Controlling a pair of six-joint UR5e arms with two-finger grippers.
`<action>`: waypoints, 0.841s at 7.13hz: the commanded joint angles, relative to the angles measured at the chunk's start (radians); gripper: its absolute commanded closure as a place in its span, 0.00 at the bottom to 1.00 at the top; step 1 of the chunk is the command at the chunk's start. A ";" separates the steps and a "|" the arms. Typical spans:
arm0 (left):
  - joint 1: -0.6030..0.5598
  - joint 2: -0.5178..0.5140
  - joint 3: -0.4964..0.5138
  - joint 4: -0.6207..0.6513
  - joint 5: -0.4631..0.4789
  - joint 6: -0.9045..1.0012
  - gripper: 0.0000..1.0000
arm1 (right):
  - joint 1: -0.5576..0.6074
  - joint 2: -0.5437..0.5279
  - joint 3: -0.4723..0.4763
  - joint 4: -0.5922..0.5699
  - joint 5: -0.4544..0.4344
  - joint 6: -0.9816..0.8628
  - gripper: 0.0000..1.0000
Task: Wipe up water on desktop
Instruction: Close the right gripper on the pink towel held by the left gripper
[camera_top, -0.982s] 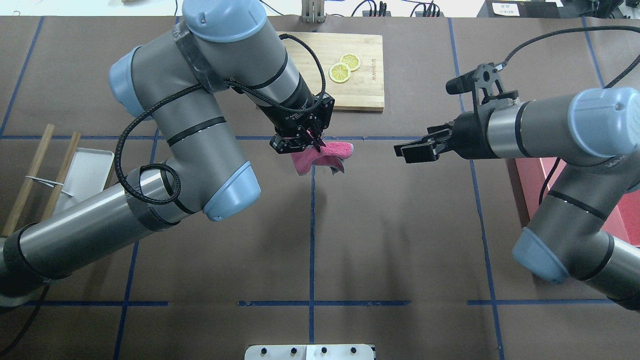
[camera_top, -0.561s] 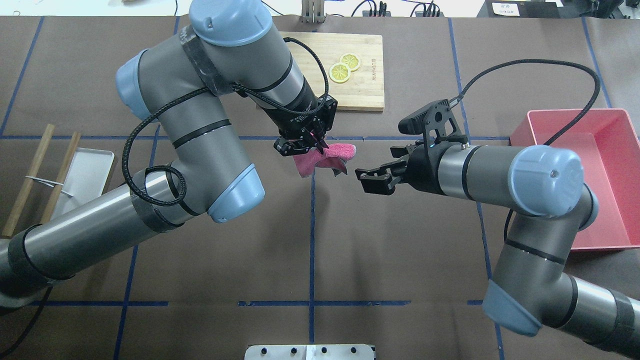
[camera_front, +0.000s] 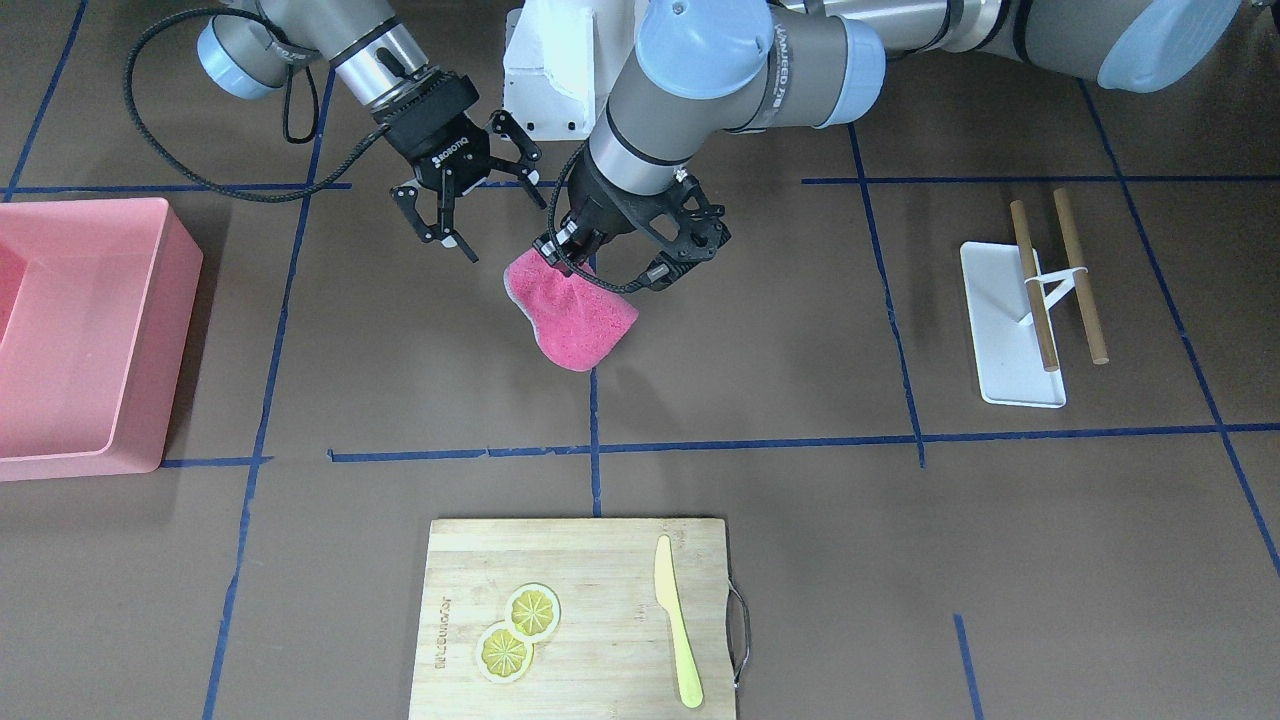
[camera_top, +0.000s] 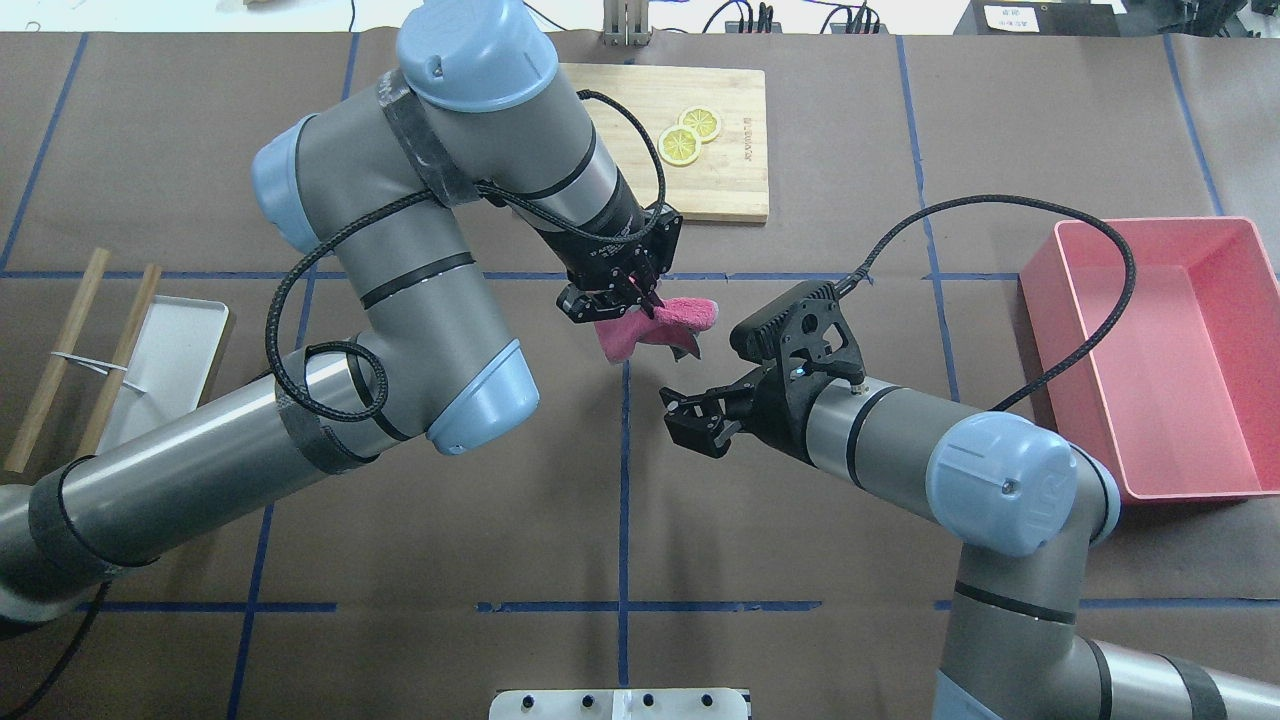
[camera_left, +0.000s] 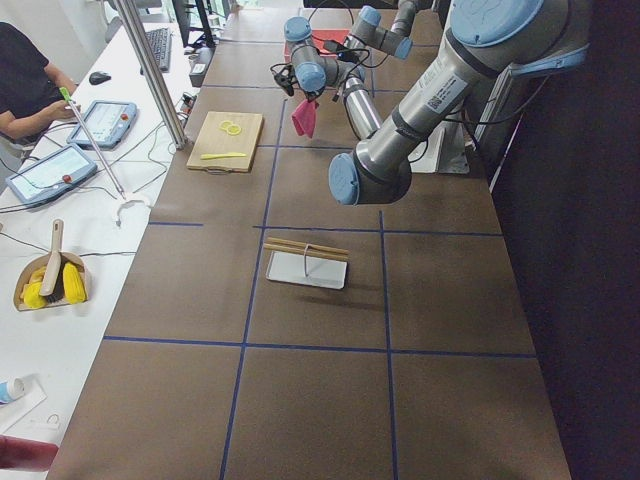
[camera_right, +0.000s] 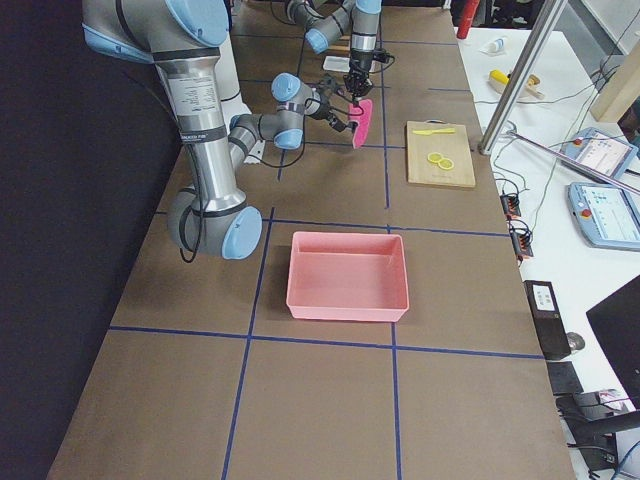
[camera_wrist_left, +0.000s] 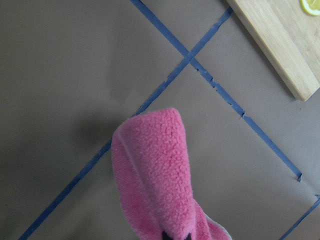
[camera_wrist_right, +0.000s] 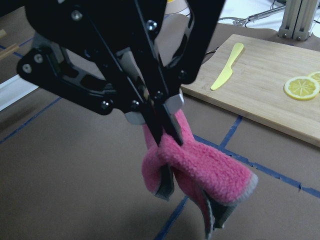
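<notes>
My left gripper (camera_top: 628, 292) is shut on a pink fleece cloth (camera_top: 662, 326) and holds it hanging well above the dark-brown desktop (camera_top: 800, 540), near a crossing of blue tape lines. The cloth also shows in the front view (camera_front: 577, 318), the left wrist view (camera_wrist_left: 155, 175) and the right wrist view (camera_wrist_right: 202, 175). My right gripper (camera_top: 688, 420) is open and empty, close beside the cloth on the robot's side and pointing at it. In the front view it (camera_front: 487, 228) sits left of the cloth. I see no water on the desktop.
A bamboo cutting board (camera_top: 730, 180) with two lemon slices (camera_top: 688, 135) and a yellow knife (camera_front: 677, 640) lies at the far side. A pink bin (camera_top: 1180, 360) stands at the right. A white tray with two wooden sticks (camera_top: 150, 350) lies at the left.
My right arm has swung in from the right and back toward the robot, bringing its open gripper close to the cloth. My left gripper with the cloth has stayed nearly in place.
</notes>
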 joint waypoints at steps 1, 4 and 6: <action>0.028 0.001 -0.009 0.002 0.001 -0.023 0.95 | -0.020 0.007 -0.002 -0.017 -0.044 -0.014 0.01; 0.047 0.006 -0.010 0.003 0.018 -0.026 0.95 | -0.021 0.020 -0.003 -0.025 -0.064 -0.021 0.01; 0.047 0.014 -0.009 0.009 0.030 -0.027 0.95 | -0.021 0.021 -0.002 -0.025 -0.081 -0.021 0.01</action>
